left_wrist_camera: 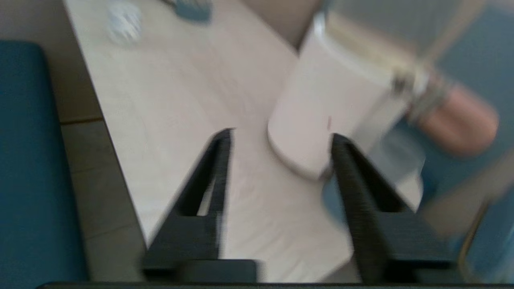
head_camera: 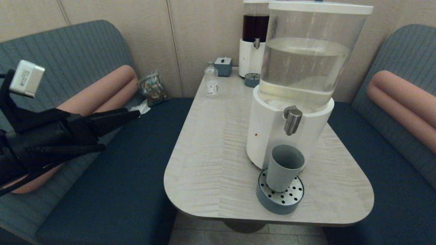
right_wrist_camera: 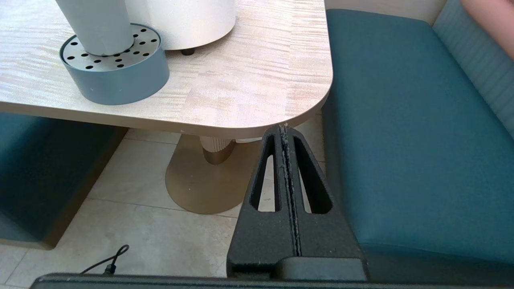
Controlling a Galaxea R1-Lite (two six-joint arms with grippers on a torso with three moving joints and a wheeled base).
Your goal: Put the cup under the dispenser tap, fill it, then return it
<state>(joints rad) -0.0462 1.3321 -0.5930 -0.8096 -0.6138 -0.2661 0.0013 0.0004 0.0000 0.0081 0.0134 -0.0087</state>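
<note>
The grey-blue cup [head_camera: 284, 166] stands upright on a low round drip tray [head_camera: 280, 200], directly below the brushed-steel dispenser tap [head_camera: 292, 119] of the big white-based dispenser [head_camera: 269, 136]. My left gripper [head_camera: 122, 131] hangs over the left bench, well left of the table, open and empty, pointing toward the dispenser. In the left wrist view the left gripper [left_wrist_camera: 282, 135] frames the white base [left_wrist_camera: 321, 100]. My right gripper [right_wrist_camera: 284, 128] is shut on nothing, low by the table's near right corner; the cup [right_wrist_camera: 98, 24] and tray [right_wrist_camera: 120, 80] show beyond it.
A second dispenser with dark liquid [head_camera: 255, 30] and its small tray [head_camera: 252, 80] stand at the table's back. A small bottle [head_camera: 211, 81] and a tissue box [head_camera: 223, 65] are beside them. Blue benches [head_camera: 129, 177] flank the table [head_camera: 211, 153].
</note>
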